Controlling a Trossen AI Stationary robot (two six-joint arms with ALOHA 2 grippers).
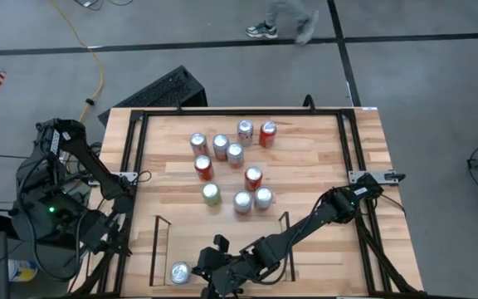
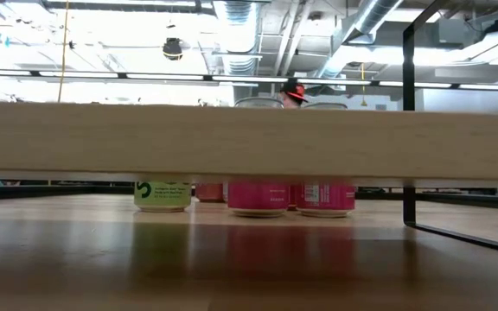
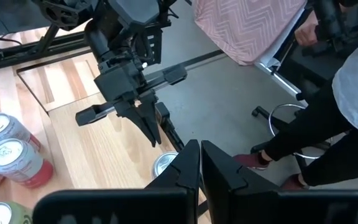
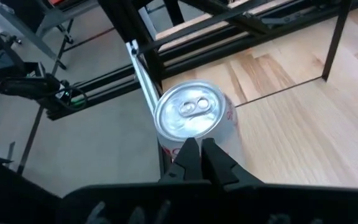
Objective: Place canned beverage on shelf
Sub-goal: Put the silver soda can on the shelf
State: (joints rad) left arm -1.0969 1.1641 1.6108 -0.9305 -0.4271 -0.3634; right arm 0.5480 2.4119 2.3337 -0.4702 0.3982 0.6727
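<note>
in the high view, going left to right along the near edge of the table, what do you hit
Left arm's hand, off the table's left side → left rail of the shelf → lone silver-topped can on the shelf floor → right arm's hand just beside that can → right rail of the shelf.

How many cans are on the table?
11. Ten cluster mid-table: silver; red; green. One silver can stands on the shelf. Others may hide.
</note>
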